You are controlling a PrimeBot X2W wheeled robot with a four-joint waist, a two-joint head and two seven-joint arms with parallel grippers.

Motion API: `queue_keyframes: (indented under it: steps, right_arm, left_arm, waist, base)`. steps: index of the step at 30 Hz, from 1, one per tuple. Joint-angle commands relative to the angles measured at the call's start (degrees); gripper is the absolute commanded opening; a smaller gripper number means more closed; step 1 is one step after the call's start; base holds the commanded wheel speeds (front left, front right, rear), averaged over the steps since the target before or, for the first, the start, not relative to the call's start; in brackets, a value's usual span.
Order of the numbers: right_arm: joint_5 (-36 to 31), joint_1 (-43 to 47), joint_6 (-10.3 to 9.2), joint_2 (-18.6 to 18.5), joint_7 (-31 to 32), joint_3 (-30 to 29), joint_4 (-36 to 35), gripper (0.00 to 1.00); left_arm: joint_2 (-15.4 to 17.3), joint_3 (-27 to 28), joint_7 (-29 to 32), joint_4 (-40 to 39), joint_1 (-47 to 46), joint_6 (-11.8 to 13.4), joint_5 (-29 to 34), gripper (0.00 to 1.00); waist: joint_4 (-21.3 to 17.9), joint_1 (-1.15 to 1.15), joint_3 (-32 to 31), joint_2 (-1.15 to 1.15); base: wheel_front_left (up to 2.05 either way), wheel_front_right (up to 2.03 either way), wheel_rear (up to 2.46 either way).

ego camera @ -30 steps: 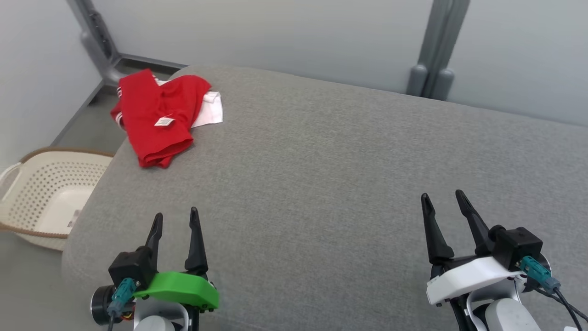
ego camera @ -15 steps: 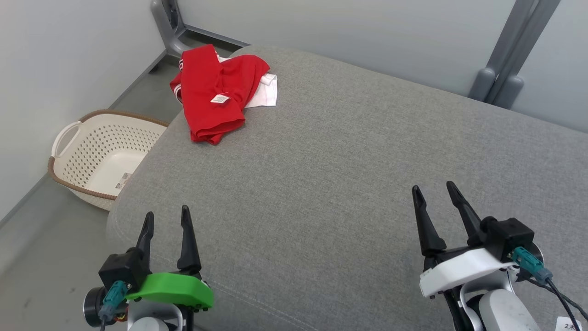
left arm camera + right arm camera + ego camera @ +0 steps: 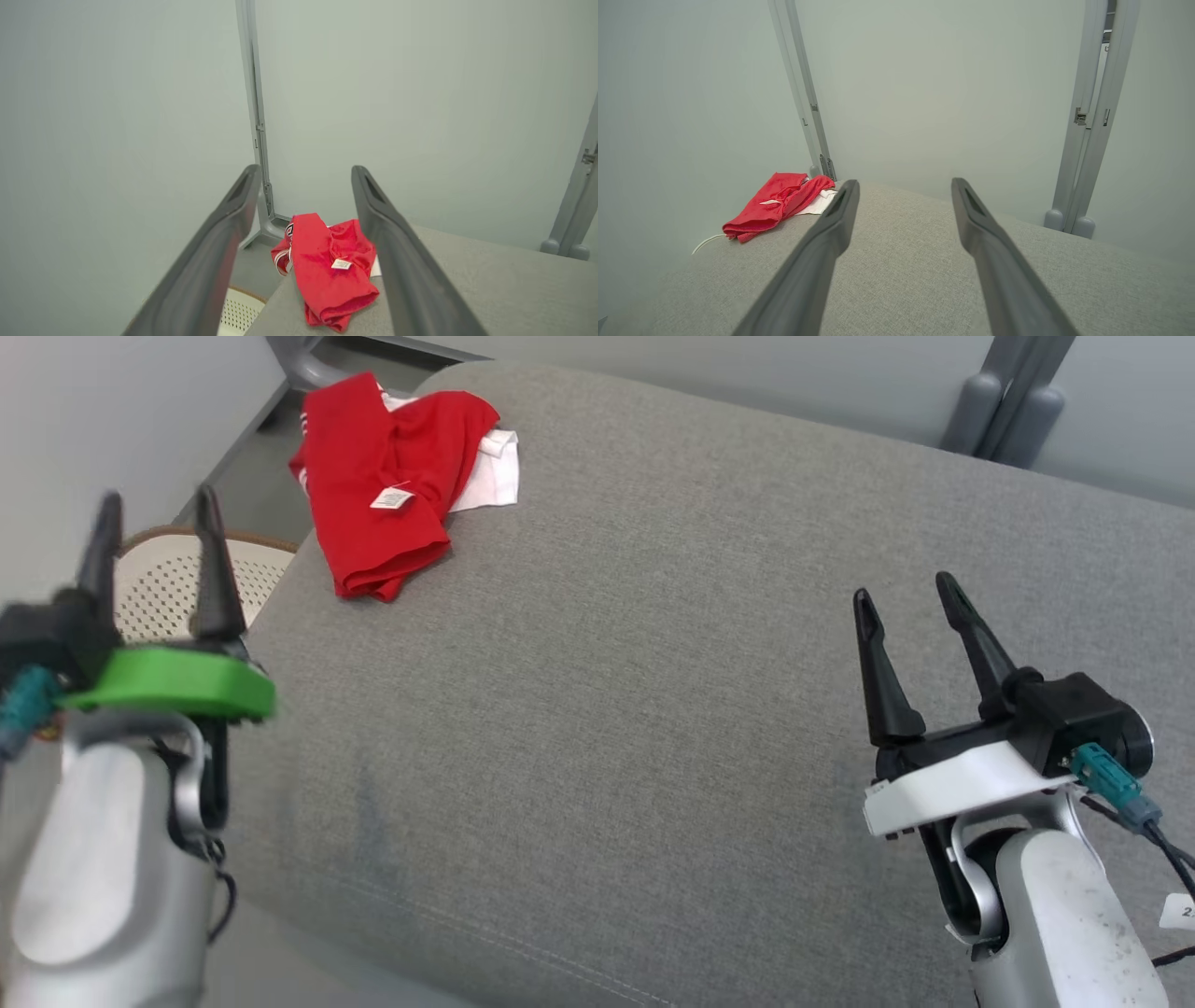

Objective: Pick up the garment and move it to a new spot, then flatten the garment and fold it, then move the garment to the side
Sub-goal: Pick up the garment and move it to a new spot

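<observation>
The garment (image 3: 387,485) is a crumpled red piece with a white tag and white part beneath, lying on the far left corner of the grey cushioned surface (image 3: 635,644). It also lies ahead in the left wrist view (image 3: 329,270) and far left in the right wrist view (image 3: 777,205). My left gripper (image 3: 154,504) is raised at the left edge, open and empty, well short of the garment. My right gripper (image 3: 906,588) hovers open and empty over the right side of the surface.
A cream perforated laundry basket (image 3: 159,583) sits on the floor left of the surface, partly behind my left gripper. Grey walls and metal posts (image 3: 1004,392) stand close behind. The surface's middle is bare fabric.
The head camera has shifted, so the whole scene moved. My left arm has risen and swung out to the left edge; the right gripper has lifted somewhat. The garment lies as before.
</observation>
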Motion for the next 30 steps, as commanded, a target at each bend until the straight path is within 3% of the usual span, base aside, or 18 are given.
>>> queue_keyframes:
  steps: [1,6,14,20,28,29,30]
  right_arm:
    - [-1.25,-1.4,-0.09,-0.25,0.82,-0.29,-1.24,1.0]
    - [-5.01,-4.52,-0.09,-0.25,4.13,-0.03,-5.81,1.0]
    - [-8.14,-7.61,-0.09,-0.22,6.8,-0.25,-10.86,1.0]
    - [-9.01,-7.85,-0.09,-0.19,6.68,-1.27,-12.33,1.0]
    - [-8.81,-7.58,-0.09,-0.19,5.93,-1.94,-12.21,1.0]
    - [-8.59,-7.38,-0.09,-0.2,5.8,-1.84,-12.0,1.0]
    - [-8.38,-7.24,-0.09,-0.2,5.63,-1.71,-11.79,1.0]
  left_arm:
    - [1.8,0.25,1.28,0.62,-4.56,-0.65,0.41,1.0]
    - [7.29,-0.3,10.93,6.4,-19.01,-2.8,1.36,1.0]
    - [9.18,1.85,27.41,22.45,-32.88,-2.39,-3.37,1.0]
    - [8.17,1.97,31.25,31.24,-33.99,-3.17,-5.43,1.0]
    - [8.88,1.89,31.31,39.74,-34.66,-1.83,-5.86,1.0]
    - [8.93,1.66,31.21,40.34,-34.76,-2.2,-5.78,0.96]
    - [8.98,1.54,31.12,40.84,-34.74,-2.36,-5.79,0.47]
  waist:
    - [-4.96,0.0,6.44,0.0]
    - [-10.1,0.0,14.23,0.0]
    - [-16.18,0.0,23.79,0.0]
    - [-18.01,0.0,26.96,0.0]
    - [-17.94,0.0,27.48,0.0]
    - [-17.75,0.0,27.26,0.0]
    - [-17.63,0.0,27.05,0.0]
  base:
    - [0.0,0.0,0.0]
    - [0.0,0.0,0.0]
    - [0.0,0.0,0.0]
    - [0.0,0.0,0.0]
    - [0.0,0.0,0.0]
    - [0.0,0.0,0.0]
    - [0.0,0.0,0.0]
